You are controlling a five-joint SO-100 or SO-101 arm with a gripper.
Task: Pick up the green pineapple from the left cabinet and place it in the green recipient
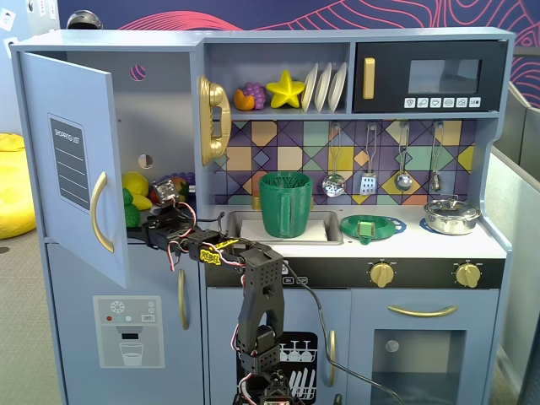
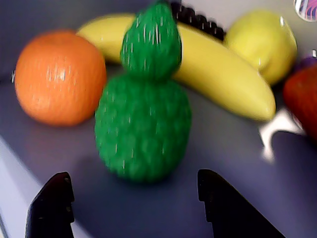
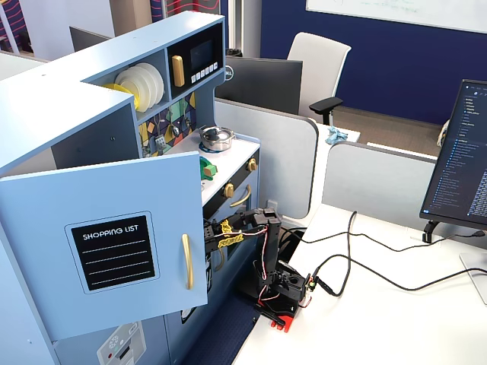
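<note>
In the wrist view the tool (image 2: 133, 198) is sitting nearest the lens, its two dark fingertips (image 2: 52, 198) spread wide and gripping nothing. The green pineapple (image 2: 143, 106) is standing upright on the cabinet floor just ahead, between the tips but not touching them. An orange (image 2: 60, 77) is lying to its left, a banana (image 2: 228, 74) and lemon (image 2: 261, 42) behind and right. In a fixed view the left cabinet (image 1: 63, 160) is standing open, and the green recipient (image 1: 287, 204) is sitting in the sink (image 1: 325, 226) further right.
</note>
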